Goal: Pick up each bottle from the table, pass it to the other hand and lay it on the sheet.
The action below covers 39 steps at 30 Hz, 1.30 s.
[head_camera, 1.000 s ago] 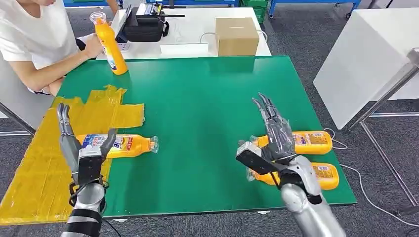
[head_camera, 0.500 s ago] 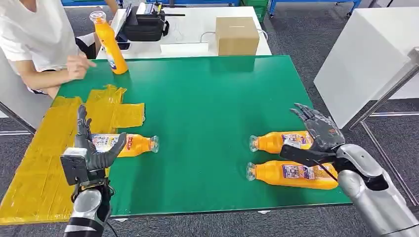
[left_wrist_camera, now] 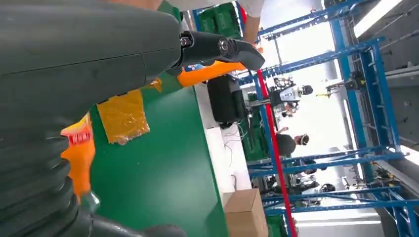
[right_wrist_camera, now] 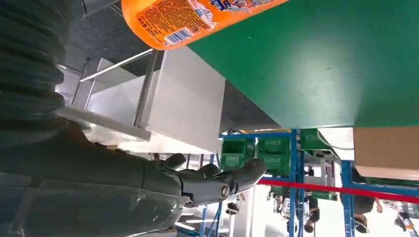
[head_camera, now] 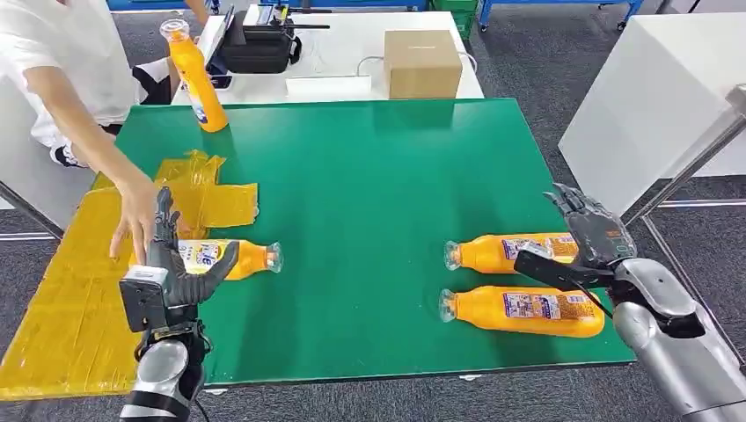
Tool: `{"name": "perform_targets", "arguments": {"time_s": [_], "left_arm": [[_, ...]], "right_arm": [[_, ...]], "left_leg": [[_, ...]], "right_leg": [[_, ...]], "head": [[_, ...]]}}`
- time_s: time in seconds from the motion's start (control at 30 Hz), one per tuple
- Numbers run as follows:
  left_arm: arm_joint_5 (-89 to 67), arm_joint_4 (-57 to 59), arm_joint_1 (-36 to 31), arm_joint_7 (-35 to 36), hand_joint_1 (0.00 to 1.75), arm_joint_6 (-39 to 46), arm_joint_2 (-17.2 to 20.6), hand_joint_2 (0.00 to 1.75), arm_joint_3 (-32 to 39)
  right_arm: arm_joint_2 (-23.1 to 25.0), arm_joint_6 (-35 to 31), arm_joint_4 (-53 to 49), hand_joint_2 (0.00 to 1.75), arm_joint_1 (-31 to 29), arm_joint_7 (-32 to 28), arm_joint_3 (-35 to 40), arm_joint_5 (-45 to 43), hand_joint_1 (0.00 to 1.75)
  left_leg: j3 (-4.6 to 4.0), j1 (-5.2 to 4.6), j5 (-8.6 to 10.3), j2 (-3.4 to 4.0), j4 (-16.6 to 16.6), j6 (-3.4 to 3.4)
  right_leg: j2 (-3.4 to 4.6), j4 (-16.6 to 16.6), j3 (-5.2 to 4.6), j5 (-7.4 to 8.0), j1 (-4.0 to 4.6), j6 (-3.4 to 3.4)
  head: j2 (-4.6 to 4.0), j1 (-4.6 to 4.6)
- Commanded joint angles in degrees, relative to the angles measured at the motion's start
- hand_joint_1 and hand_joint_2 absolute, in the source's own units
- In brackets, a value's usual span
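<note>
While 2 orange plastic bottles lie on their sides at the lower right of the head view, the upper one and the lower one, a 3rd orange bottle lies at centre left, its base on the crinkled yellow sheet and its neck over the green table mat. The right hand, which was spread above the pair a second ago, has swung out to the right edge and now hovers beside the upper bottle, fingers apart and holding nothing. The left hand hovers just in front of the 3rd bottle, also spread and empty. A person's hand has reached in from the upper left onto the sheet, near that bottle. A 4th orange bottle stands upright at the top left. One delivery looks finished; the right-side pair probably comes next.
</note>
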Motion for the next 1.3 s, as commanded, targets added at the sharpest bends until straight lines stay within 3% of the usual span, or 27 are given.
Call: {"name": "perform_targets", "arguments": {"time_s": [0.03,0.33,0.5,0.63,0.8,0.9,0.93,0.97,1.0,1.3], "left_arm": [[-0.26,3.42,-2.12,0.85,0.00,-1.07,0.68,1.75,-1.93],[0.33,6.39,-4.56,0.98,0.00,-1.89,0.73,1.75,-3.85],[0.31,6.51,-4.57,0.98,0.00,-1.92,0.74,1.75,-3.93],[1.19,7.61,-5.16,0.97,0.00,-2.29,0.65,1.75,-4.33],[3.15,10.60,-6.99,0.05,0.00,-3.14,0.48,1.75,-5.94],[4.69,12.64,-8.20,-0.58,0.00,-3.55,0.59,1.75,-7.36],[5.14,13.51,-8.62,-0.76,0.00,-3.51,0.54,1.75,-7.66],[5.48,14.16,-8.89,-1.00,0.00,-3.32,0.45,1.75,-7.79],[5.54,14.51,-8.96,-1.02,0.00,-3.42,0.43,1.75,-7.96],[6.04,15.28,-8.58,-1.22,0.00,-3.68,0.48,1.75,-8.31]], "right_arm": [[6.75,-0.35,13.15,1.75,-5.28,1.25,0.73,4.00,0.00],[10.54,-0.73,30.96,1.75,-12.01,-0.93,1.82,3.86,0.00],[10.58,-1.01,31.43,1.75,-12.12,-1.14,1.86,3.89,0.00],[12.07,-1.54,37.83,1.75,-14.32,-1.18,1.01,3.74,0.00],[13.67,-1.97,53.09,1.75,-19.79,-3.10,-1.43,1.46,0.00],[13.01,1.19,59.76,1.75,-21.26,-3.32,-1.36,1.41,0.00],[12.49,1.67,60.87,1.75,-21.11,-3.42,-0.93,1.94,0.23],[12.30,1.76,61.65,1.75,-20.91,-3.25,-0.65,2.38,1.36],[12.18,2.55,62.14,1.75,-20.57,-3.10,-0.53,2.48,1.75],[11.94,2.59,62.17,1.75,-18.56,-2.89,0.00,3.24,1.75]], "left_leg": [[0.17,0.10,-0.05,0.15,-0.06,-0.10],[0.25,0.14,-0.04,0.22,-0.09,-0.12],[0.23,0.12,-0.03,0.17,-0.09,-0.13],[0.21,0.12,-0.05,0.18,-0.06,-0.12],[0.14,0.07,0.01,0.09,-0.04,-0.06],[0.14,0.07,0.01,0.04,-0.03,-0.05],[0.18,0.10,0.01,0.02,-0.07,-0.09],[0.17,0.09,0.02,-0.05,-0.05,-0.06],[0.20,0.13,0.02,-0.02,-0.09,-0.10],[0.35,0.12,0.03,-0.13,-0.03,-0.03]], "right_leg": [[0.11,-0.12,0.16,0.02,0.10,-0.07],[0.14,-0.19,0.25,0.04,0.14,-0.10],[0.09,-0.15,0.23,0.02,0.12,-0.10],[0.11,-0.12,0.20,0.01,0.12,-0.10],[0.04,-0.08,0.14,0.03,0.07,-0.05],[-0.01,-0.08,0.16,0.01,0.07,-0.05],[-0.06,-0.15,0.23,0.02,0.10,-0.08],[-0.10,-0.12,0.22,0.01,0.09,-0.04],[-0.10,-0.19,0.27,0.02,0.13,-0.07],[-0.16,-0.17,0.38,0.01,0.13,-0.03]], "head": [[0.00,0.00],[0.00,0.00],[0.00,0.00],[0.00,0.00],[0.00,-0.02],[0.00,0.00],[0.00,-0.02],[0.00,0.00],[0.00,0.00],[0.00,0.02]]}}
